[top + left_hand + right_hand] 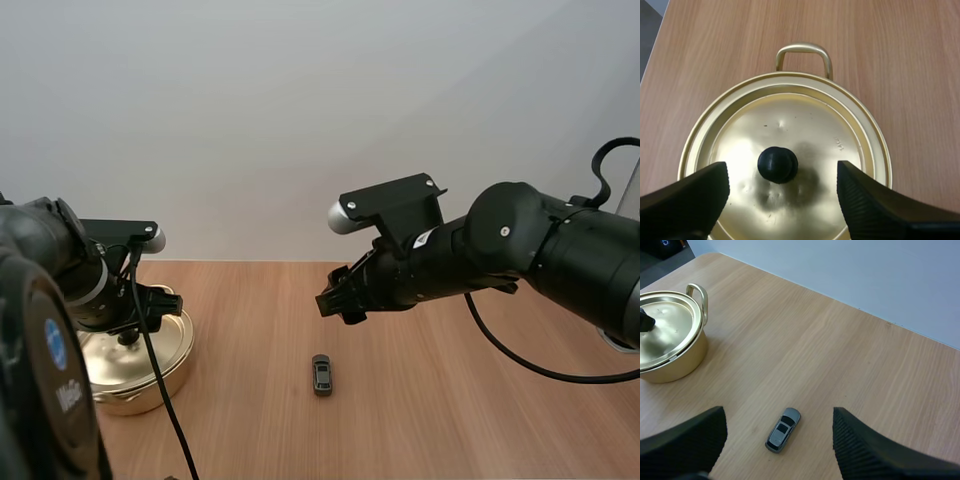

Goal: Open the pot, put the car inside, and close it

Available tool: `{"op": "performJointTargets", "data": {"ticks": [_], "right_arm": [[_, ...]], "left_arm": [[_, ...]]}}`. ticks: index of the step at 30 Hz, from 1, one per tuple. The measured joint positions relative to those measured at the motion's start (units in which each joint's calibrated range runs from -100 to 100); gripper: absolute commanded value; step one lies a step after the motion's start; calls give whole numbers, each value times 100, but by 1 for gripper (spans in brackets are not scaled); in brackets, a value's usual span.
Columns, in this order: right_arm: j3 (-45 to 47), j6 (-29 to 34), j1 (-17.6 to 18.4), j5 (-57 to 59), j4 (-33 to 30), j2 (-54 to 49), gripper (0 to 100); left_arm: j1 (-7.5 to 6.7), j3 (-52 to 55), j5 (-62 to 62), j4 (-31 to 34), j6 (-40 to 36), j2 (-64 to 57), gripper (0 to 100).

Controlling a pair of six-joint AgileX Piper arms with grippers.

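Right now my left gripper [782,172] hangs open over the round gold metal pot [140,372]. Its two black fingers [695,192] stand apart on either side of the round black knob [777,164] of the shiny gold lid [790,115]. I cannot tell whether the tips are level with the knob or above it. The lid sits flat on the pot, so the inside is hidden. One looped gold handle [804,52] shows at the far rim, and the near rim is cut off behind my fingers. In the high view my left arm covers much of the pot, and the gripper is hard to make out there.

My right gripper [778,415] is also spread wide and empty, held above the pale wooden table [450,400]. The small grey toy car [783,429] lies on the wood below the gap between its fingers. The car rests well apart from the pot, to the pot's right in the high view. Its finer details are too small to read.
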Motion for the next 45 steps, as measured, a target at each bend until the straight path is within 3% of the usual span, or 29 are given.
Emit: {"op": "performJointTargets", "data": {"ticks": [26, 28, 31, 32, 45], "right_arm": [[0, 0, 0, 0, 11, 0, 100], [0, 0, 0, 0, 11, 0, 100], [0, 0, 0, 0, 11, 0, 100], [0, 0, 0, 0, 11, 0, 100], [0, 0, 0, 39, 11, 0, 100]], "left_arm": [[0, 0, -446, -110, 47, 435, 100], [0, 0, -446, -110, 47, 435, 69], [0, 0, -446, -85, -143, 435, 9], [0, 0, -446, -73, -232, 435, 0], [0, -112, -551, -50, -586, 409, 0]]}}
